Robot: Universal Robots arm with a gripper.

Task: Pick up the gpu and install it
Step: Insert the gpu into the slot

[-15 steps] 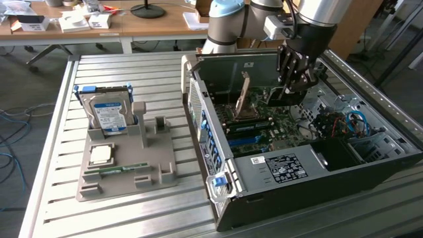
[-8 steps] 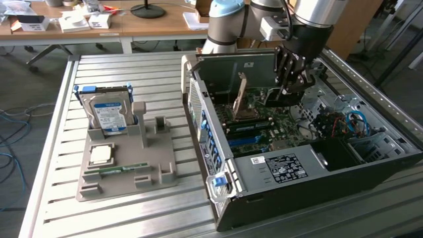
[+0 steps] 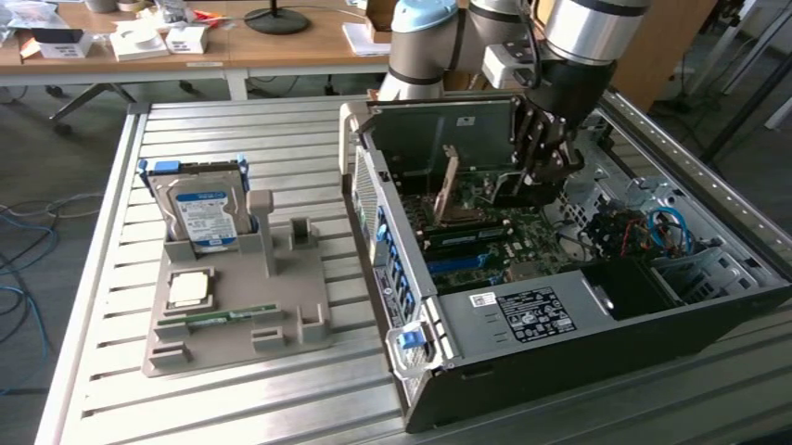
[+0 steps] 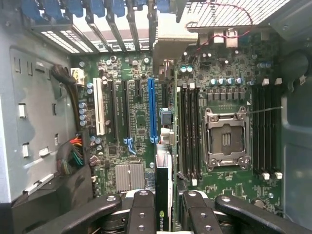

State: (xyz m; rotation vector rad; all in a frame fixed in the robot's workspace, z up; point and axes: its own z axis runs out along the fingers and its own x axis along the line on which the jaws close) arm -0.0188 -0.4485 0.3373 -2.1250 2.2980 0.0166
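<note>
Inside the open computer case (image 3: pixel 520 380), gripper (image 3: pixel 544 171) is clamped on the gpu (image 4: pixel 164 185), card held edge-on above the motherboard (image 4: pixel 136 122), near the blue slot (image 4: pixel 152 109). Pickup done, judging by the grip; card apparently not yet seated, so the install is what remains.

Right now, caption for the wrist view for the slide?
Gripper holds the gpu edge-on inside the open case, over the motherboard near the blue slot.
</note>
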